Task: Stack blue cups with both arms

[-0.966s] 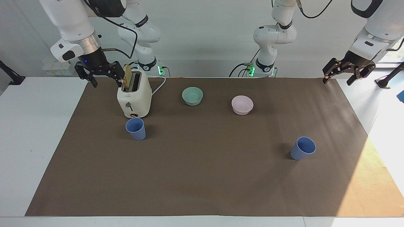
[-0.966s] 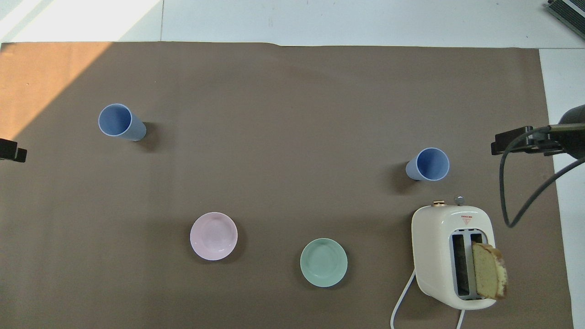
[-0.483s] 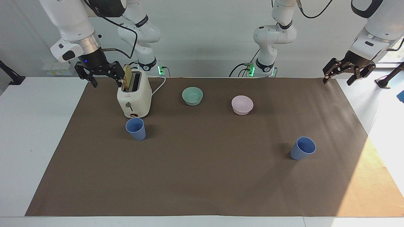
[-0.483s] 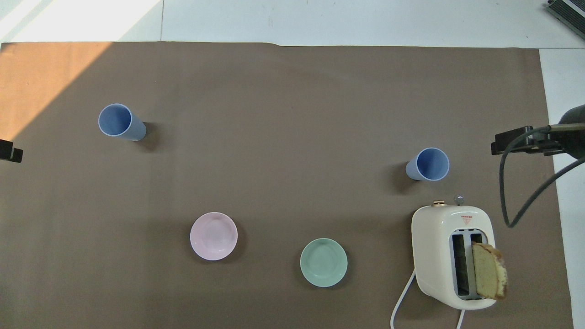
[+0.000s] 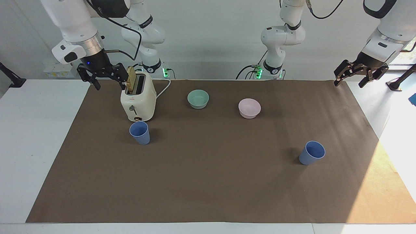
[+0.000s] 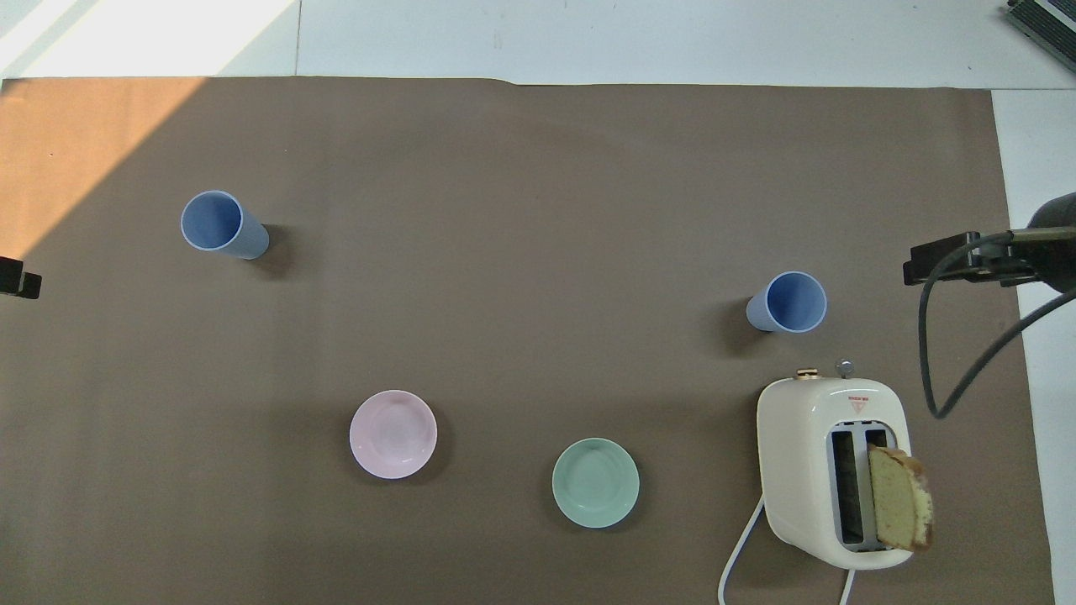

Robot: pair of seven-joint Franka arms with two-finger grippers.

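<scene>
Left end effector [image 5: 354, 75]: fingers spread apart, empty, hanging over the corner of the brown mat at the left arm's end of the table; it has kept its height over the last second and drifted only slightly outward, now still, with only a dark tip [image 6: 17, 277] showing at the overhead view's edge
Right end effector [image 5: 102, 77]: fingers apart, empty, over the mat edge just beside the toaster [image 5: 138, 99]; unchanged over the last second, waiting
Blue cup near toaster [image 5: 140, 132]: upright on the table, mouth up, just beside the toaster and farther from the robots than it
Second blue cup [image 5: 312, 152]: upright, well apart from the first, toward the left arm's end of the table
Bystanders: green bowl [image 5: 198, 98] and pink bowl [image 5: 249, 108], nearer the robots than either cup; bread slice [image 5: 131, 79] standing in the toaster slot
Meaning for the task: neither cup is touched, so stacking has not started; the left arm is holding still and has not begun a move toward the cup at its end
</scene>
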